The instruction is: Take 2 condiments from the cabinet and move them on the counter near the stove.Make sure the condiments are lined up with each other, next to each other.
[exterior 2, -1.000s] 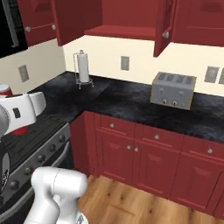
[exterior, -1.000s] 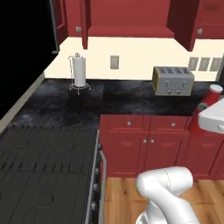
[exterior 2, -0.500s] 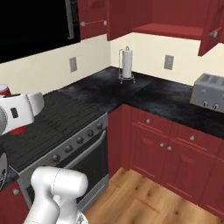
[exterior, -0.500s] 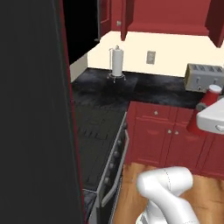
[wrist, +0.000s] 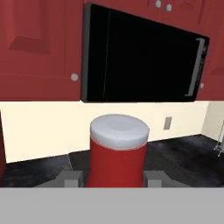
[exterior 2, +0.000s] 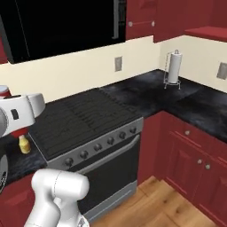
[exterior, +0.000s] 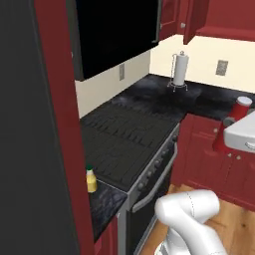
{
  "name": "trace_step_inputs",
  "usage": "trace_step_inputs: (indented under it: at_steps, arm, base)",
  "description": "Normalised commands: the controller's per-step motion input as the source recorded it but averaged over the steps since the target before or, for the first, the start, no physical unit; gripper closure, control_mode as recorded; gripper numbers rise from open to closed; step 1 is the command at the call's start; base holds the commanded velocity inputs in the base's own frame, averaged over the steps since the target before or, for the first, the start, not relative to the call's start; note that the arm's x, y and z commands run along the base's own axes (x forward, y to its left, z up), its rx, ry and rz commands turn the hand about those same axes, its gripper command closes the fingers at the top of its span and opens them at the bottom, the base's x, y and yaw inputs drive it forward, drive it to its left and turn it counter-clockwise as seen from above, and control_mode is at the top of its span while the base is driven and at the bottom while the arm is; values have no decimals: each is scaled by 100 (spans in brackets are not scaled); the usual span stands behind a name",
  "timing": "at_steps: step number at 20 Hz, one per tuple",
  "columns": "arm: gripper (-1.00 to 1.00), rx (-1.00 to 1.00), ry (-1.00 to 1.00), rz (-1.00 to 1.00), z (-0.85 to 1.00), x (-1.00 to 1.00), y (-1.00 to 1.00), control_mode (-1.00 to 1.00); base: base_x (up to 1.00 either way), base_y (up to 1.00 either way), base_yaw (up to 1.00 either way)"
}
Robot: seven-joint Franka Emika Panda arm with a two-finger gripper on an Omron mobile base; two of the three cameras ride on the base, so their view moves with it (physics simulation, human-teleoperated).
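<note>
Claw (wrist: 114,179) around red bottle (wrist: 118,151)

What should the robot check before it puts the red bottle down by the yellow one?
1. Red bottle clamped in the gripper: ok.
2. Red bottle upright, white cap on top: ok.
3. Yellow bottle standing on the counter beside the stove: ok.
4. Bare counter next to the yellow bottle for a second one: ok.
5. Gripper over that spot: not ok, it hangs off to the side.
</note>
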Motion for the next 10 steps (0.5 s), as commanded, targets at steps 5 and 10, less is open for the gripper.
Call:
trace_step_inputs:
  at_steps: [5, 10]
  arm:
    - [100, 0, 0, 0, 0, 0, 0, 100]
    - [100, 0, 0, 0, 0, 0, 0, 100]
  base:
    - [-32, 3, 46]
    - [-27, 7, 48]
